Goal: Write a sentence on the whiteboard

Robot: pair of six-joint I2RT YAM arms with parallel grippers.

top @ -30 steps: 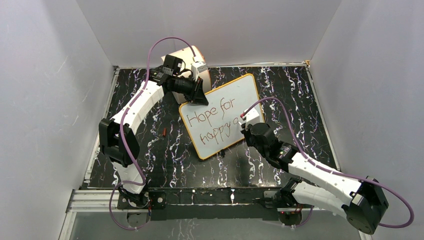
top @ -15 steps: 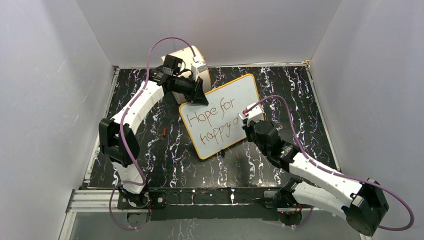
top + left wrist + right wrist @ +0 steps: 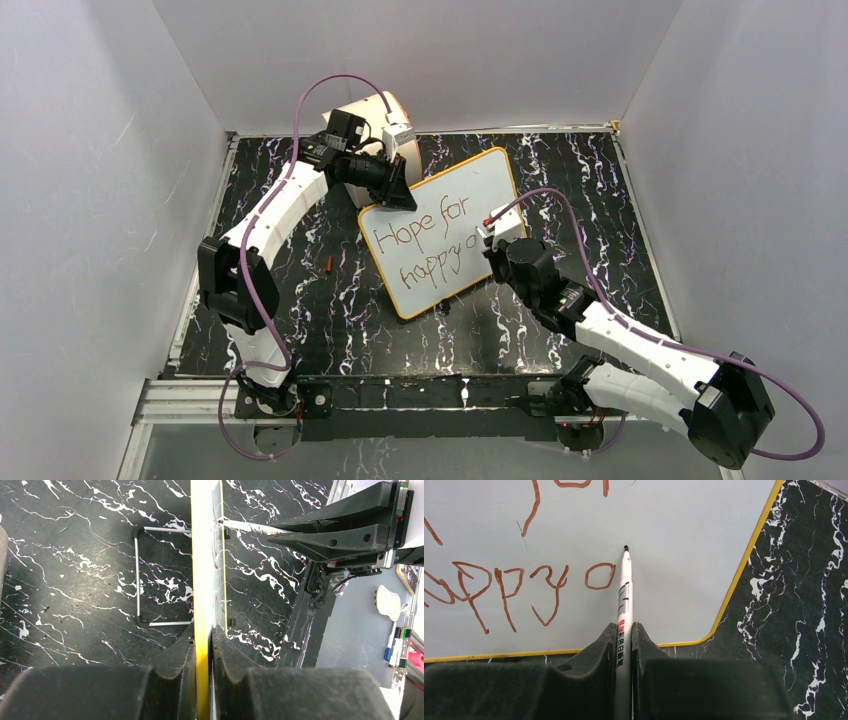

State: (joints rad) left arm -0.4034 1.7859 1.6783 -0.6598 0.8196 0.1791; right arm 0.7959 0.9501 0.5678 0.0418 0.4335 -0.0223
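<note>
The whiteboard (image 3: 440, 225) with an orange rim stands tilted on a wire stand at mid table. My left gripper (image 3: 398, 195) is shut on its upper left corner; the left wrist view shows the rim (image 3: 202, 580) edge-on between the fingers. The sentence (image 3: 425, 245) reads "Hope for" above "happy" and a round letter. My right gripper (image 3: 492, 248) is shut on a white marker (image 3: 624, 600) at the board's right edge. In the right wrist view the tip points at the board just above and right of the round letter (image 3: 600, 576).
A cream cylinder drum (image 3: 375, 112) stands behind the left gripper at the table's back. A small red-brown cap (image 3: 329, 263) lies on the black marbled table (image 3: 300, 330) left of the board. The stand's wire legs (image 3: 137, 575) show behind the board. Grey walls close three sides.
The right gripper with the marker shifted slightly right and back from the board's lower line after closing the round letter. The left arm and board have not moved.
</note>
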